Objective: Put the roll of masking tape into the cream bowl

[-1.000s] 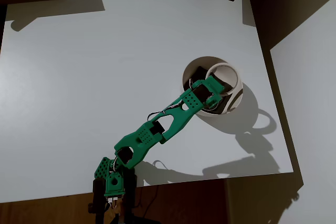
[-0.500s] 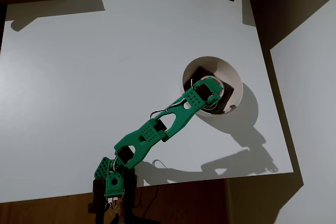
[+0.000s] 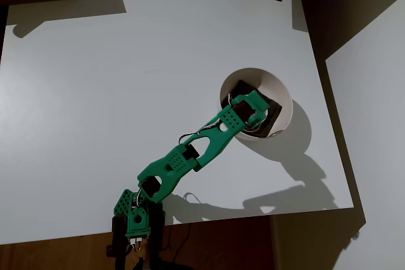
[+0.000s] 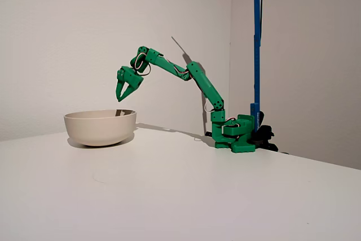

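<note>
The green arm (image 4: 192, 77) reaches out from its base, its gripper (image 4: 122, 95) hanging tips-down above the cream bowl (image 4: 100, 126) on the white table (image 3: 126, 80), jaws shut and empty. The roll of masking tape cannot be made out inside the bowl.

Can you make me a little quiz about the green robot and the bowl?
1. True or false: the tool is touching the table.
2. What colour is the pad inside the cream bowl?
3. In the fixed view, the tool hangs (a) beside the bowl, (b) above the bowl, (c) under the table.

Key: 1. False, it hangs in the air. 2. Dark brown-black. 3. b.
</note>
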You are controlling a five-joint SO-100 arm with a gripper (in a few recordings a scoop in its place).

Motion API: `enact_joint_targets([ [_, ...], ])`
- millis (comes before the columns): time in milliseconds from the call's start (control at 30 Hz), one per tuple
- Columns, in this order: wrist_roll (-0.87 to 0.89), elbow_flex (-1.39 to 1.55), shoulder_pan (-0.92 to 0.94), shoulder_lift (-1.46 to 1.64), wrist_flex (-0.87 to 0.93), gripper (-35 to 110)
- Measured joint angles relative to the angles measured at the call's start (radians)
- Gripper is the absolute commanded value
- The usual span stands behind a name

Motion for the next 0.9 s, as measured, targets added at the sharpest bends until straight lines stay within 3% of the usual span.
enact_joint_targets([
  [467, -0.002, 0.000, -0.382, 0.390, 0.350, -8],
  [700, 0.014, 0.023, -0.618, 0.580, 0.368, -8],
  [900, 0.028, 0.221, -0.856, 0.795, 0.368, -8],
])
